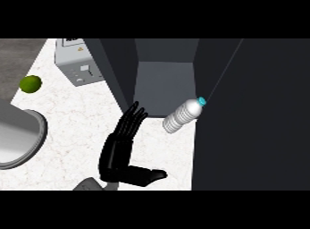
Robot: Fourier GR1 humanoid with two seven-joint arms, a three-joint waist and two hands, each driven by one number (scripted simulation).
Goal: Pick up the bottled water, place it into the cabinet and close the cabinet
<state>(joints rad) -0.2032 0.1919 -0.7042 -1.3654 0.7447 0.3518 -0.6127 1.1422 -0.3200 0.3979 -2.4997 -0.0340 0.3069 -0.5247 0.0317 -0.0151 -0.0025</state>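
While the left hand (pixel 121 147) sits over the tabletop (pixel 71 112) with its fingers (pixel 134 117) straight and its thumb stuck out to the side, I record that it holds nothing. My right hand does not show in the head view.

Location of the task item: the bottled water (pixel 183 116) lies tilted, blue cap up and to the right, at the mouth of the open cabinet (pixel 164 85). Its cap end is against the dark cabinet door (pixel 262 112); its base hangs out over the tabletop. I cannot tell whether it rests on the cabinet floor or on the tabletop edge. The fingertips are near the bottle but apart from it.

Other items noted: a grey appliance (pixel 79 65) at the back left, a green lime (pixel 31 83) beside it, and a large metal pot (pixel 12 134) at the left.

Risks, in my judgement:
- The bottle is not clearly inside. Swinging the door now could trap it or knock it out onto the tabletop.
- A round bottle on its side may roll away if nudged off-centre by straight fingers.
- The door fills the right of the view, so my sight of the closing path is poor.
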